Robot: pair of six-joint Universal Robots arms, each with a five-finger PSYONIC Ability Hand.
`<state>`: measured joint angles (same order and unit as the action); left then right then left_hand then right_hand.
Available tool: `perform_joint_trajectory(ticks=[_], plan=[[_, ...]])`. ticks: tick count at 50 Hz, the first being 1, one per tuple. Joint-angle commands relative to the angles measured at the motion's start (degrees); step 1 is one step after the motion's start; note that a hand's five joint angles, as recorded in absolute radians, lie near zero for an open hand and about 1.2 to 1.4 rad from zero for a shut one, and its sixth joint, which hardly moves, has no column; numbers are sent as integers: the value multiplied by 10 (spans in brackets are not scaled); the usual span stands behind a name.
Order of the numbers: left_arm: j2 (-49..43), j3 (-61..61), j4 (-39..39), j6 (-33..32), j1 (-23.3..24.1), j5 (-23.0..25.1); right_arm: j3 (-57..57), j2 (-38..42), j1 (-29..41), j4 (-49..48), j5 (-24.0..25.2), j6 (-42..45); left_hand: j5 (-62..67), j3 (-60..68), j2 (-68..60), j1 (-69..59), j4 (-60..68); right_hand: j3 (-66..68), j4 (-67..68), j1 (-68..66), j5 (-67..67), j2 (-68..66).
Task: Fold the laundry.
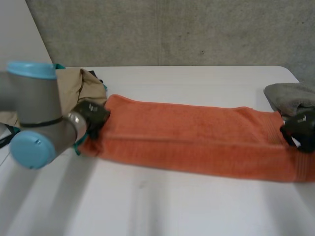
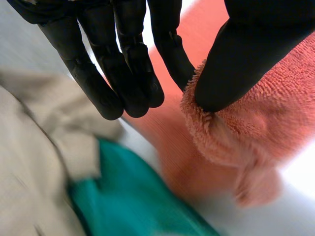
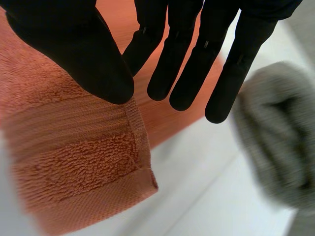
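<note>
- The white table [image 1: 162,211] is bare along its near side.
- At the near left, the left arm [image 1: 34,118], with a grey joint and light-blue caps, reaches in toward the middle of the table.
- The orange towel [image 1: 197,140] lies across the middle of the table as a long band running left to right. A lengthwise crease runs along it.
- The left hand [image 1: 93,117] is at the towel's left end. In the left wrist view, its thumb and the nearest finger pinch the fluffy edge of the towel between them. The other fingers [image 2: 106,93] are straight and pressed together beside the pinch.
- The right hand [image 1: 301,129] is at the towel's right end. In the right wrist view, its thumb presses on the ribbed border near the corner, and the nearest finger is behind the cloth, so the border is pinched. The corner droops below the thumb. The remaining fingers [image 3: 229,83] are straight and slightly spread.
- A teal cloth [image 2: 128,196] lies just beside the towel's left end, partly under a beige garment [image 1: 74,86] bunched at the far left.
- A grey cloth [image 1: 290,96] sits crumpled at the far right, just beyond the right hand.
- A concrete wall [image 1: 172,29] stands behind the table's far edge.
</note>
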<state>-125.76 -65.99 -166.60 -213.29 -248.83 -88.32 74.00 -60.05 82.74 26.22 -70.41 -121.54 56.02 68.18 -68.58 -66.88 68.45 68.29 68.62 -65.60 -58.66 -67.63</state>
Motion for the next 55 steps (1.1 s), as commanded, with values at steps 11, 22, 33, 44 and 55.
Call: perform_joint_trajectory(ticks=[11,22,33,44,55], plan=[[-266,425,-41,-20,19,-56,-144,172,68,-384,-20,-164,140,118,-114,-131,115,117,114,-144,-113,-124],[-331,482,-112,-29,35,-25,-282,310,88,-399,-93,-166,-560,-582,586,569,-585,-583,-586,556,587,576],[-162,281,-121,30,32,-5,-159,150,86,-256,-79,-258,-560,-582,586,569,-585,-583,-586,556,587,576],[-115,161,-67,34,9,64,-51,82,76,-238,-39,-223,-560,-582,586,569,-585,-583,-586,556,587,576],[-225,269,-51,-20,19,16,-40,93,72,-218,-41,-208,-560,-582,586,569,-585,-583,-586,556,587,576]])
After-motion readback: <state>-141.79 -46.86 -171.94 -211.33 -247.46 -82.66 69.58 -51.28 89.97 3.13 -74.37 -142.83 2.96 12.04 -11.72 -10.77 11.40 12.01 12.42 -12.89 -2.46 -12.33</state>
